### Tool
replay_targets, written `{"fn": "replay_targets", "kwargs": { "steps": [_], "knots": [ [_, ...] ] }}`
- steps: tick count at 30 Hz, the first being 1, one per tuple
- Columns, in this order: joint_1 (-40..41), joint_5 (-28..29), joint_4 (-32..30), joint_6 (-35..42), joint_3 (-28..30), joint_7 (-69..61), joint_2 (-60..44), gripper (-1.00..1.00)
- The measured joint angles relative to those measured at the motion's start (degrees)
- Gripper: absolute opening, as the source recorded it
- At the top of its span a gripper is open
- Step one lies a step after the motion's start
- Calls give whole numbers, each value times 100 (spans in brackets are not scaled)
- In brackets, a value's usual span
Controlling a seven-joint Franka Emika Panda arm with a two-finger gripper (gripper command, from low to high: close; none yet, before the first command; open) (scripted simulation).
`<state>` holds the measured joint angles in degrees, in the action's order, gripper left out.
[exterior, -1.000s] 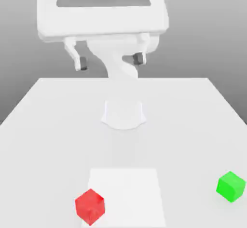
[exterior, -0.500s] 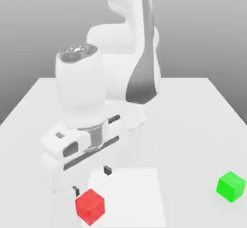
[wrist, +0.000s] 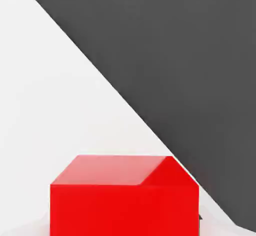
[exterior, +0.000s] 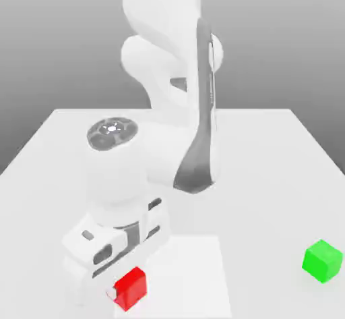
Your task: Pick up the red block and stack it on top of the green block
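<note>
Over the last second we brought the white gripper (exterior: pixel 124 289) down from high above the white table (exterior: pixel 269 176) onto the small red cube (exterior: pixel 131 287) at the near left, and it closed on the cube. The shiny green cube (exterior: pixel 322 261) waited well apart, near right; lifting came next, we judged.
</note>
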<state>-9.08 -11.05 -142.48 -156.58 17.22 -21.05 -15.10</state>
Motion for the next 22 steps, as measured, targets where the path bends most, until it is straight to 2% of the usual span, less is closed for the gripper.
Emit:
{"fn": "replay_targets", "kwargs": {
  "steps": [2, 13, 16, 18, 19, 22],
  "knots": [
    [-149, 257, -41, 247, -23, 9, 293, -100],
    [-1445, 980, -48, 650, -1638, -1910, 737, -100],
    [-1813, 1189, 42, 517, -2066, -2424, 532, -100],
    [-2056, 1444, 179, 137, -2256, -2636, 25, -100],
    [-2115, 1515, 213, 15, -2285, -2669, -128, 100],
    [-2115, 1515, 213, 15, -2285, -2669, -128, 100]
  ]
}}
